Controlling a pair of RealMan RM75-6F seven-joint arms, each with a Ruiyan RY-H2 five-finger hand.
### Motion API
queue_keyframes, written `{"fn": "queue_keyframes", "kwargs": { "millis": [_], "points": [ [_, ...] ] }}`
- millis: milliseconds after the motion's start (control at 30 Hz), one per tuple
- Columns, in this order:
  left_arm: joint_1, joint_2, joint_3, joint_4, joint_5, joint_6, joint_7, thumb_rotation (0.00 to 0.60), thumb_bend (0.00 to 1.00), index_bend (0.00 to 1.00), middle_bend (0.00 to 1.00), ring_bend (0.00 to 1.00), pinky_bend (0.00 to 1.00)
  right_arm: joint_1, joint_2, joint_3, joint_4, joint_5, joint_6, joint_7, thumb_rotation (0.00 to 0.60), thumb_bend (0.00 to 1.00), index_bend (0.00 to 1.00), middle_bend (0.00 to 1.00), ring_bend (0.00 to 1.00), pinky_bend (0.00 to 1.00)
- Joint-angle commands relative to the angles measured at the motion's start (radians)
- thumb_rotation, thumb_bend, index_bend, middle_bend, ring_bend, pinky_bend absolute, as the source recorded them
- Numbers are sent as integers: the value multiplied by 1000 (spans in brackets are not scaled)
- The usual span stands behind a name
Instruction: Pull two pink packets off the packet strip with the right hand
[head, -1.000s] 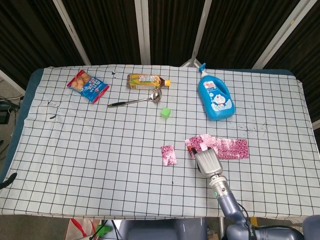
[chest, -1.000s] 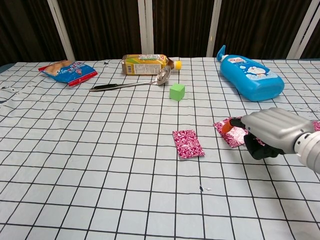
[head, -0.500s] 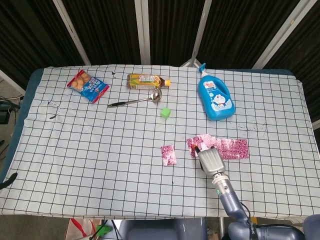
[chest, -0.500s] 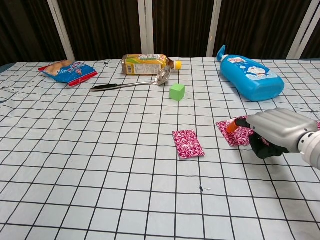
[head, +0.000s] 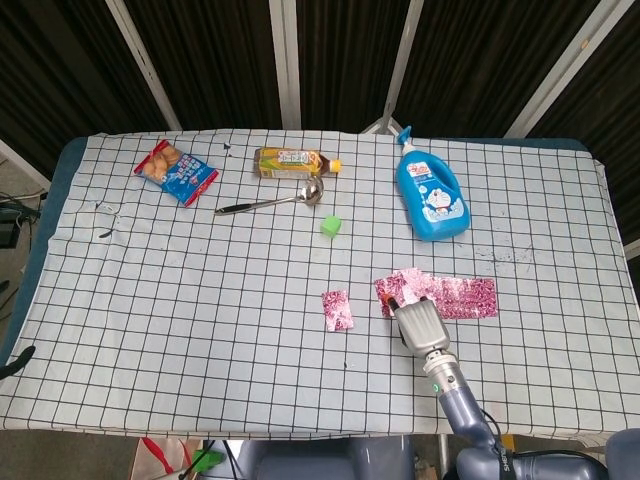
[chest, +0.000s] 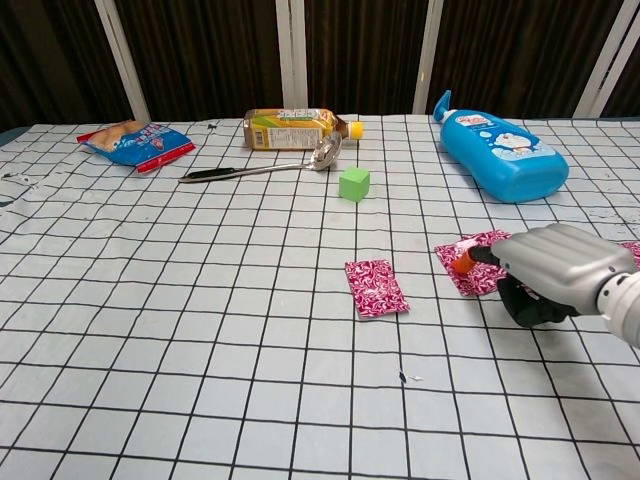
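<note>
A shiny pink packet strip (head: 462, 297) lies flat at the right of the table. One separate pink packet (head: 337, 309) lies alone to its left, also seen in the chest view (chest: 375, 288). My right hand (head: 418, 323) sits on the strip's left end, its fingers curled over the end packet (chest: 456, 256). In the chest view the hand (chest: 552, 270) hides most of the strip, and an orange fingertip (chest: 464, 263) presses the pink foil. The hand seems to pinch that end packet. Only a black fingertip of my left hand shows, at the left edge of the head view.
A blue detergent bottle (head: 430, 196) lies behind the strip. A green cube (head: 331, 226), a metal spoon (head: 270, 203), a tea bottle (head: 292, 162) and a blue-red snack bag (head: 175, 171) lie across the far half of the checked cloth (head: 200, 330).
My right hand has shifted a little to the right, and the strip's left end has slid right with it. The loose packet has stayed put.
</note>
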Motion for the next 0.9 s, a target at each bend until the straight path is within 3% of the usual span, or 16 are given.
{"fn": "queue_keyframes", "kwargs": {
  "millis": [33, 900],
  "points": [
    [0, 0, 0, -1, 1, -1, 0, 600, 275, 130, 0, 0, 103, 1, -2, -2, 1, 3, -1, -3, 600, 835, 236, 844, 824, 433],
    [3, -1, 0, -4, 2, 7, 9, 600, 275, 130, 0, 0, 103, -17, 31, -59, -45, -16, 27, -50, 600, 835, 236, 844, 823, 433]
  ]
}}
